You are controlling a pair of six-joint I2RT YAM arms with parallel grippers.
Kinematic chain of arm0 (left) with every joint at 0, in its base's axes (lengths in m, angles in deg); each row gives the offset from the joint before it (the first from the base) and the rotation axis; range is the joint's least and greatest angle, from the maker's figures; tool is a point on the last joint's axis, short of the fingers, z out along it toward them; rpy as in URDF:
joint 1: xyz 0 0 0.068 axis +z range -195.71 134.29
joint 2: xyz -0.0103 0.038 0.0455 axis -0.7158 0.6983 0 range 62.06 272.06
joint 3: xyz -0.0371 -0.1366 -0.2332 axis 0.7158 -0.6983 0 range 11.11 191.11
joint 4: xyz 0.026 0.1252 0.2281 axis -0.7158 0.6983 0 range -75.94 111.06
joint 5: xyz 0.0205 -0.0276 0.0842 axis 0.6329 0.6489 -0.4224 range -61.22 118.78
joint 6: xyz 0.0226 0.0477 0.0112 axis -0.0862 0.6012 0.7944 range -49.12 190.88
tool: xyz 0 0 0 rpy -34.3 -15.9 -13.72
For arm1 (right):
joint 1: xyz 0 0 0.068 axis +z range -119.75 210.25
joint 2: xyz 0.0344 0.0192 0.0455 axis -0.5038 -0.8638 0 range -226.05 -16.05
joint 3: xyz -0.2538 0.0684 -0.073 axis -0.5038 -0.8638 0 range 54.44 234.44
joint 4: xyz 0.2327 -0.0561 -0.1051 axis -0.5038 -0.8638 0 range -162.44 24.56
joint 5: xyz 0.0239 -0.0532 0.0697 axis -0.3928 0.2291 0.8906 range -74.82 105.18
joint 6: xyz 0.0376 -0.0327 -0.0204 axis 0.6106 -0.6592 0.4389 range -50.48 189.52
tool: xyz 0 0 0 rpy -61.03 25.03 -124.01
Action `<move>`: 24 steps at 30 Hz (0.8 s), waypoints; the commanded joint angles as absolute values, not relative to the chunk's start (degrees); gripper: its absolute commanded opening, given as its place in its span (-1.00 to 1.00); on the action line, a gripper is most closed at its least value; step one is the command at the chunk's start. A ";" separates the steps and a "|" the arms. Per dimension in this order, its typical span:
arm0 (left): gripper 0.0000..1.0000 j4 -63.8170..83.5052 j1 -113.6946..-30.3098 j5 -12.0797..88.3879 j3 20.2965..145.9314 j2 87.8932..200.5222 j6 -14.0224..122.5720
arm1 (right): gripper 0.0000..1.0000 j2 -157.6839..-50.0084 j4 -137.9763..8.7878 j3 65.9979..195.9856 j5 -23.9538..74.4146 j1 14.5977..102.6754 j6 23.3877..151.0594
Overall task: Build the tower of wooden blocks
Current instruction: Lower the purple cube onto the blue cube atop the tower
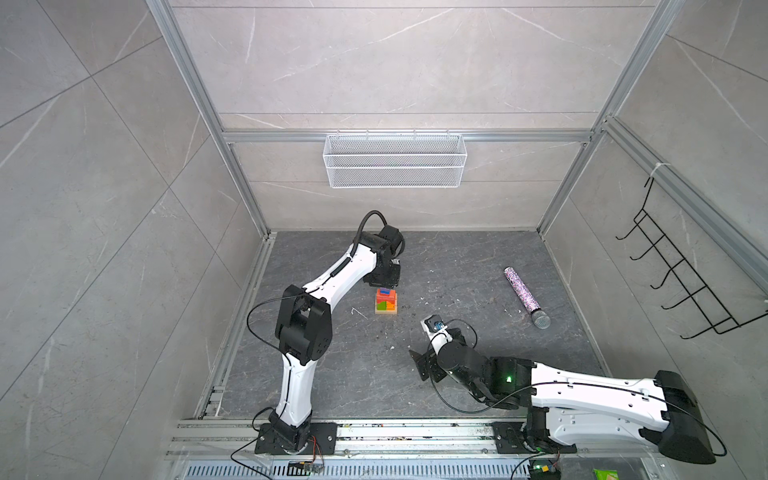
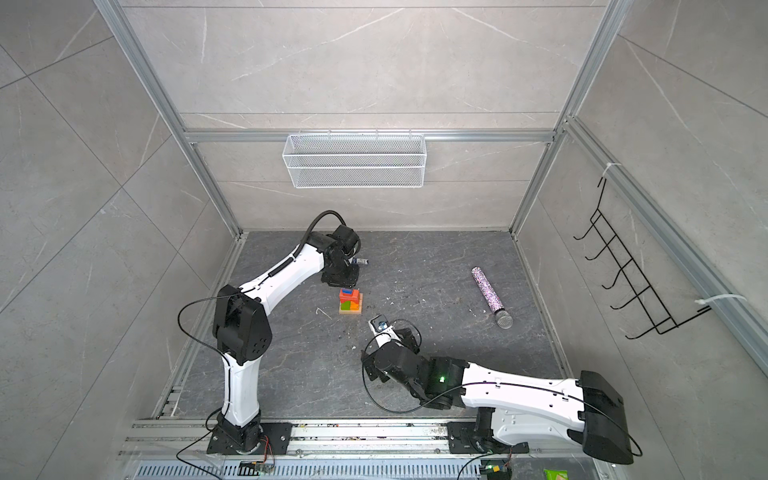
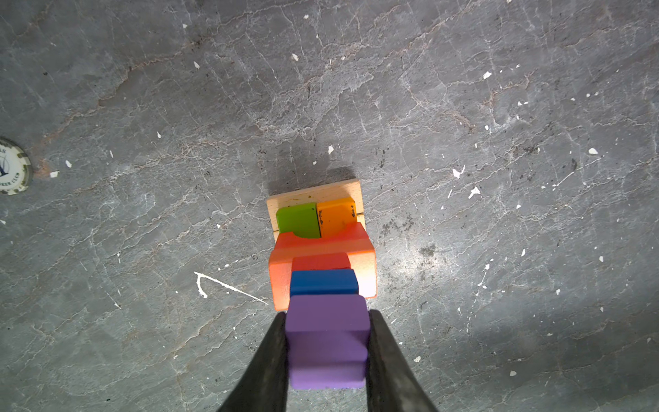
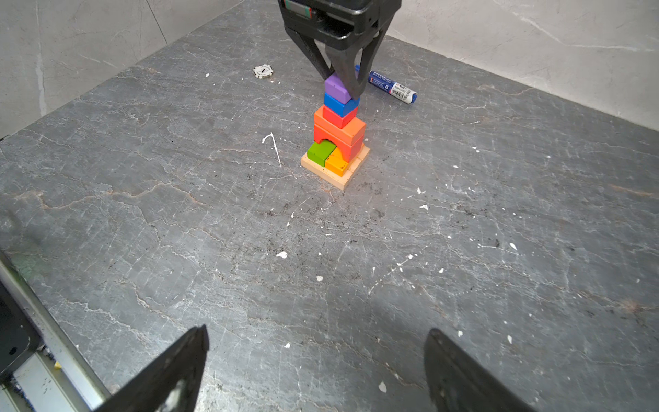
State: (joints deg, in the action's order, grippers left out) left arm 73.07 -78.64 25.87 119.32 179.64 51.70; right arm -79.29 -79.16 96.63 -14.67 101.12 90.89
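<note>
Left gripper point(image 3: 327, 317) clamped on purple cube point(image 3: 326, 342) atop blue cube point(image 4: 340, 103), crowning tower point(image 4: 338, 135) mid-desk point(image 4: 463, 214); right gripper point(image 4: 317, 333) agape, idle. Risk: sideways drag on release, toppling narrow upper cubes.

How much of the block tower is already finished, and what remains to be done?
Done: the tower stands from its tan base up to the blue cube. In hand: the left gripper is shut on the purple cube, which seems to sit on the blue one. Left: release it and withdraw; I see no loose blocks. The right gripper is open and empty.
</note>
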 commanded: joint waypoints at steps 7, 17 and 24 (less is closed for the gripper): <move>-0.43 75.18 -78.88 25.88 121.24 180.11 52.86 | 0.88 -78.80 -80.67 96.09 -15.76 101.52 90.80; -0.13 75.94 -78.84 25.66 122.29 180.80 52.95 | 0.88 -79.59 -80.94 96.85 -15.85 101.53 90.44; -0.08 76.22 -78.87 25.25 122.76 181.10 53.04 | 0.88 -79.50 -80.98 96.93 -15.94 101.53 90.35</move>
